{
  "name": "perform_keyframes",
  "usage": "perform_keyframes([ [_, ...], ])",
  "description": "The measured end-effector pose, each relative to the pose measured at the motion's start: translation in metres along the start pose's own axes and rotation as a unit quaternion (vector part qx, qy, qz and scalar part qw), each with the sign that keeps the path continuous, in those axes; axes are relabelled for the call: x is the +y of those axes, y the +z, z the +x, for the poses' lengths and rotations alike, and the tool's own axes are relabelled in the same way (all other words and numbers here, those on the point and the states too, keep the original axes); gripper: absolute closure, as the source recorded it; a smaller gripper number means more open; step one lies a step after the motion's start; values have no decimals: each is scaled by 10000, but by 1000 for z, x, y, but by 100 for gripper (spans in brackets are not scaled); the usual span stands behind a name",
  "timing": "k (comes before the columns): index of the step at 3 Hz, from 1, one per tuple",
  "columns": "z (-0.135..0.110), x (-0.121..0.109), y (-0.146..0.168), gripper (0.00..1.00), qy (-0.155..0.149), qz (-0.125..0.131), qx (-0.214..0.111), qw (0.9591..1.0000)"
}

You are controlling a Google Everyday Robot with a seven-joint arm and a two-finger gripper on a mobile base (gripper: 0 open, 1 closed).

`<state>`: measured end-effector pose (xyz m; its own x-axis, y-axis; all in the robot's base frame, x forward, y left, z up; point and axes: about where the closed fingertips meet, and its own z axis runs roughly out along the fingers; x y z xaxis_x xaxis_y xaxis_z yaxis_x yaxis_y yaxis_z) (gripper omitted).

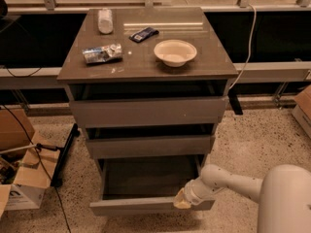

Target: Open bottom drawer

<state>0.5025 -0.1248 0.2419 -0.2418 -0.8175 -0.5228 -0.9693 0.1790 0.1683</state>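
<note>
The bottom drawer [131,206] of the grey-brown cabinet is pulled well out; its flat front panel sits low near the floor and its shallow dark box [148,176] is open to view and looks empty. My gripper [181,201] is at the right end of that front panel, at its top edge, on the end of my white arm [228,181] that comes in from the lower right. The middle drawer [148,146] and the top drawer [148,111] are each pulled out a little.
On the cabinet top [214,67] lie a white bowl [175,52], a crumpled snack bag [101,54], a dark packet [144,34] and a lying bottle [105,20]. Cardboard boxes [19,178] stand on the floor at left, another box [303,108] at right. A white cable [249,38] hangs behind.
</note>
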Motion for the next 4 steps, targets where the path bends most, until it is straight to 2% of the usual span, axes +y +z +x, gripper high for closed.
perform_keyframes([
  [1, -2, 11, 15, 58, -165, -325, 94, 9993],
  [2, -4, 13, 14, 35, -199, -298, 6, 9994],
  [3, -5, 11, 3, 11, -208, -126, -142, 9996],
  [4, -4, 6, -1, 0, -161, -48, -233, 9996],
])
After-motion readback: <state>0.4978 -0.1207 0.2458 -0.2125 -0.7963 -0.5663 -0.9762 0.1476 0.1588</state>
